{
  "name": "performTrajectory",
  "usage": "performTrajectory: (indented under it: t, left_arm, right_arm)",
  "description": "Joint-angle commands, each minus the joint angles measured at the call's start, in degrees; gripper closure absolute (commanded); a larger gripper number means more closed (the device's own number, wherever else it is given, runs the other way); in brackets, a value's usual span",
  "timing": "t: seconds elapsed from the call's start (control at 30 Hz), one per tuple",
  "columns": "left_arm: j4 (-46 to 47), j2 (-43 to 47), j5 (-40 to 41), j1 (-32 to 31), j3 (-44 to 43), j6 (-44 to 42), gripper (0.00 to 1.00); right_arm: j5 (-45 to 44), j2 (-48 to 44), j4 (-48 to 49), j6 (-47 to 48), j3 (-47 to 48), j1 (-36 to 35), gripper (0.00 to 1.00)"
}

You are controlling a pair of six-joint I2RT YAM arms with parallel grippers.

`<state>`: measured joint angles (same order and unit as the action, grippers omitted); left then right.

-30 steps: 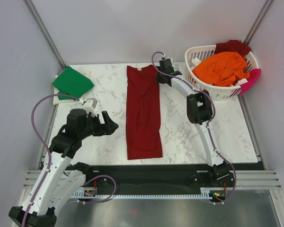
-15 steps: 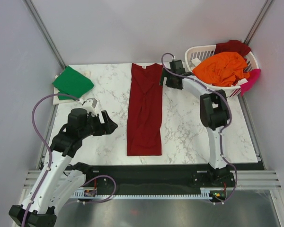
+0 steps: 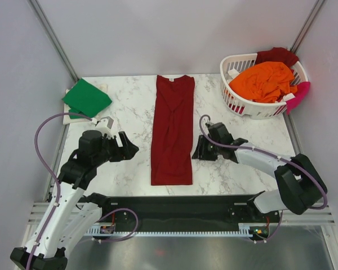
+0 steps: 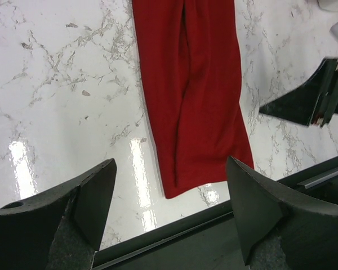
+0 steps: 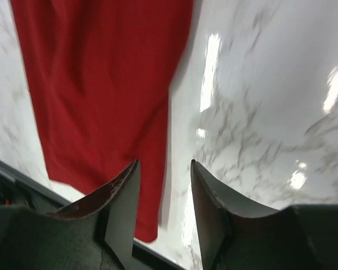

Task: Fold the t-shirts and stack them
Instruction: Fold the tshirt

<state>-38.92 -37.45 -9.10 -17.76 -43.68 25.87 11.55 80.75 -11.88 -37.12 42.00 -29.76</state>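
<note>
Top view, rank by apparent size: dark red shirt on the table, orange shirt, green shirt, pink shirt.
1. Dark red shirt, laid out long
2. Orange shirt, bunched in the basket
3. Green shirt, folded
4. Pink shirt, only a small part shows beside the basket

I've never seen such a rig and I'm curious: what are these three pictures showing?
Two robot arms are bolted at the near edge of a marble table, each ending in a two-finger gripper. The wide picture is from overhead; the other two come from cameras on the wrists, their dark fingers showing. On it lie a long dark red t-shirt and a folded green t-shirt; a white basket holds an orange t-shirt. The left gripper and right gripper sit either side of the red one, both open, holding nothing.
</note>
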Motion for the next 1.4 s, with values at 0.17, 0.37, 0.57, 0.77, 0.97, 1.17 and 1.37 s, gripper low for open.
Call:
performTrajectory:
  t: [0.17, 0.37, 0.57, 0.77, 0.97, 1.17, 1.37]
  left_arm:
    - [0.9, 1.3, 0.6, -0.3, 0.1, 1.6, 0.15]
    - [0.9, 1.7, 0.8, -0.4, 0.2, 1.8, 0.15]
    - [0.8, 1.7, 1.0, -0.7, 0.3, 1.9, 0.15]
    - [0.9, 1.2, 1.2, -1.0, 0.3, 1.9, 0.16]
    - [0.6, 0.0, 2.2, -1.1, 0.2, 1.9, 0.16]
    - [0.1, -3.6, 1.5, -2.3, -0.1, 1.7, 0.17]
    - [-2.8, -9.7, 6.4, -15.3, -1.0, 7.0, 0.18]
  right_arm:
    - [0.9, -3.9, 8.1, -8.9, -9.4, -8.9, 0.55]
    - [-0.4, -3.1, 9.6, -10.9, -10.4, -12.9, 0.55]
    - [-1.3, -2.9, 11.3, -11.5, -12.5, -14.8, 1.0]
    - [-15.6, -24.2, -6.5, -15.5, -11.0, -22.3, 1.0]
    - [-16.0, -37.2, -11.4, -25.0, -21.9, -26.4, 0.22]
    - [-15.0, -35.0, -13.2, -25.1, -27.1, -26.6, 0.02]
    - [-21.9, -39.3, -22.0, -22.3, -20.7, -26.7, 0.02]
